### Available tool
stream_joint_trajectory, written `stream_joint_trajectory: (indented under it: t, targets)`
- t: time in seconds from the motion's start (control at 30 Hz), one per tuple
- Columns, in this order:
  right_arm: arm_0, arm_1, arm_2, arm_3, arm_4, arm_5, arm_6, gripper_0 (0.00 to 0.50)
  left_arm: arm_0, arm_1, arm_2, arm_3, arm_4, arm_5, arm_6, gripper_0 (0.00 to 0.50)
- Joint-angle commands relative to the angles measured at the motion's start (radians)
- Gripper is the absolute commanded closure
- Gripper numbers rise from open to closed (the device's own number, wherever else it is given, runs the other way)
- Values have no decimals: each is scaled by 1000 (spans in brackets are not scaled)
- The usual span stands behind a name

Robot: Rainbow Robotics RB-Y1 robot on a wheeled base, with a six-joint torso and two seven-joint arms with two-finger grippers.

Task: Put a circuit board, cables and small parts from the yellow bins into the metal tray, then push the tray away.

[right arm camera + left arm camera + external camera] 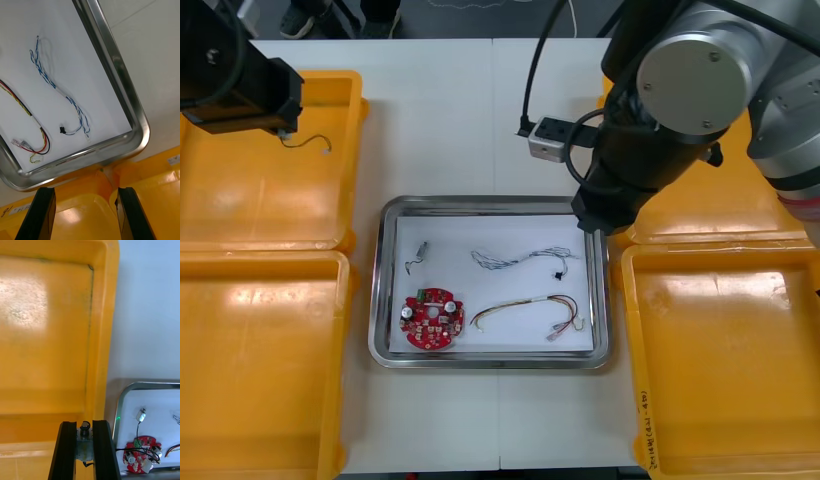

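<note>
Tray stock and claw positions, as you left them.
Your left claw (84, 424) was clenched on a small metal part (84, 448) over the yellow bin (250, 185) at the desk's (450, 120) 10 o'clock. Your right claw (85, 192) stood released at the metal tray's (490, 203) 2 o'clock. The tray held a circuit board (433, 319) at 7, a second small metal part (421, 254) at 10, a blue and white cable (520, 259) at 1, and a red and yellow cable (530, 308) at 4.

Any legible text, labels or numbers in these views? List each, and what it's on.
No text reads clearly.
Black handwriting on the near right yellow bin's rim: too small to read.
White label on the far right yellow bin's rim: blurred.
Red circuit board in the metal tray: print too small.
Left pincer, shut on a small metal part over the far left yellow bin, and open right pincer by the tray's corner: no markings.
</note>
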Motion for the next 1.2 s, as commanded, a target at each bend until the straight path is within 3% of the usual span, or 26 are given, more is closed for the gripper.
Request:
stream_joint_trajectory:
  t: [0.03, 0.13, 0.43, 0.77, 1.2]
  targets:
    - [75, -75, -104, -85, -50, 5, -93, 28, -11, 38, -90, -68, 28, 8, 119, 500]
    - [120, -102, -153, -107, -82, 5, -134, 28, -25, 19, -130, -84, 42, 8, 177, 500]
    - [259, -187, -262, -187, -79, 5, -169, 29, -66, -79, -213, -102, 39, 8, 303, 497]
    - [410, -216, -371, -269, -57, 5, -320, 28, -66, -211, -265, -111, -32, 8, 324, 498]
    - [584, -231, -517, -332, -40, 5, -517, 28, 9, -306, -362, -108, -141, 8, 319, 499]
